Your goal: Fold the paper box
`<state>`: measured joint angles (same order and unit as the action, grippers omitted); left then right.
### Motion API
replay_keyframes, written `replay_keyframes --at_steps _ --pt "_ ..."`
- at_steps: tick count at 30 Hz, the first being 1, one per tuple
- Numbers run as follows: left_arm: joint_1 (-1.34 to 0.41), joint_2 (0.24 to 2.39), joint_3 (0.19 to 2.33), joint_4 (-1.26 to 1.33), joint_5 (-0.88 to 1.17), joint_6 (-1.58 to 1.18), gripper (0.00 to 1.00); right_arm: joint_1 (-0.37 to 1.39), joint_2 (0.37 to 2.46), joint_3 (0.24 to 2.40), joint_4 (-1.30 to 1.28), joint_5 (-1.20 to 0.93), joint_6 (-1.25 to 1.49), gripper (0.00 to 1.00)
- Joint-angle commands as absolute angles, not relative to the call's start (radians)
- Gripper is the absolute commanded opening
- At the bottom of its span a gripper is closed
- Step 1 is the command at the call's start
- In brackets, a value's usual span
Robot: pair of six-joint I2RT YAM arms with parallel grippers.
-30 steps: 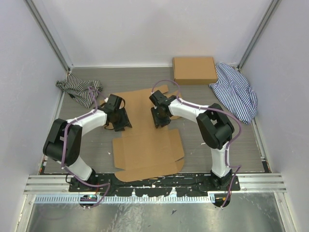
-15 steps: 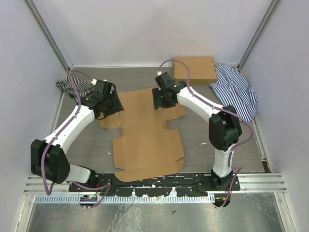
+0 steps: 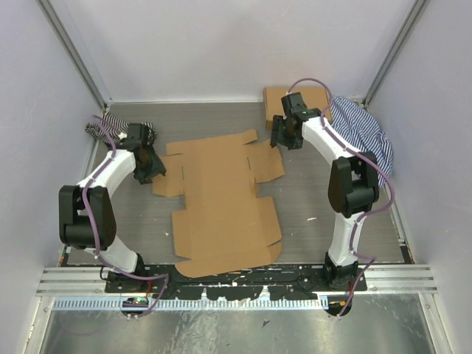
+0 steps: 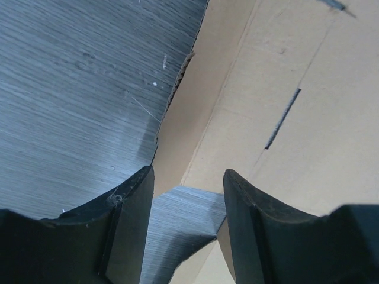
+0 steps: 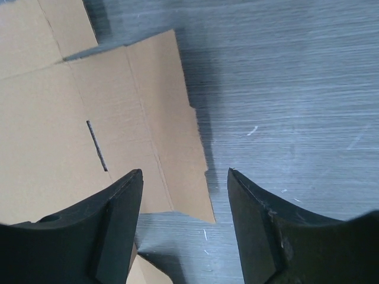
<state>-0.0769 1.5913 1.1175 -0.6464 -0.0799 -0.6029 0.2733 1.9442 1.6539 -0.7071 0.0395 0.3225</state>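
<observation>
The paper box [image 3: 221, 203] lies as a flat brown die-cut sheet in the middle of the table. My left gripper [image 3: 152, 171] is open and empty, low over the sheet's far left flap. In the left wrist view its fingers [image 4: 127, 225] straddle a notch between flaps of the sheet [image 4: 284, 106]. My right gripper [image 3: 283, 137] is open and empty at the sheet's far right corner. In the right wrist view the corner flap [image 5: 154, 118] lies between and ahead of the fingers [image 5: 260, 225], not touched.
A ready-made brown cardboard box [image 3: 306, 103] sits at the back right, just behind my right wrist. One striped cloth [image 3: 110, 127] lies at the back left, another [image 3: 365, 140] at the right. Walls close in the table on three sides.
Both arms have swung outward from over the middle of the sheet. The left gripper went to the sheet's left edge, the right to its far right corner. The sheet lies flat as before.
</observation>
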Motion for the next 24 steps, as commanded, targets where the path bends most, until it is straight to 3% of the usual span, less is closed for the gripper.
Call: replay_keyframes --at_steps 1,17,24 --pt "-0.076 1.650 1.170 -0.630 -0.063 -0.576 0.57 0.282 1.997 1.686 -0.670 -0.019 0.284 0.64" --pt "-0.067 1.567 1.140 -0.623 -0.063 -0.562 0.57 0.254 2.122 1.716 -0.622 -0.102 0.249 0.59" --pt "-0.066 1.594 1.215 -0.589 -0.036 -0.574 0.63 0.254 2.077 1.754 -0.592 -0.095 0.269 0.63"
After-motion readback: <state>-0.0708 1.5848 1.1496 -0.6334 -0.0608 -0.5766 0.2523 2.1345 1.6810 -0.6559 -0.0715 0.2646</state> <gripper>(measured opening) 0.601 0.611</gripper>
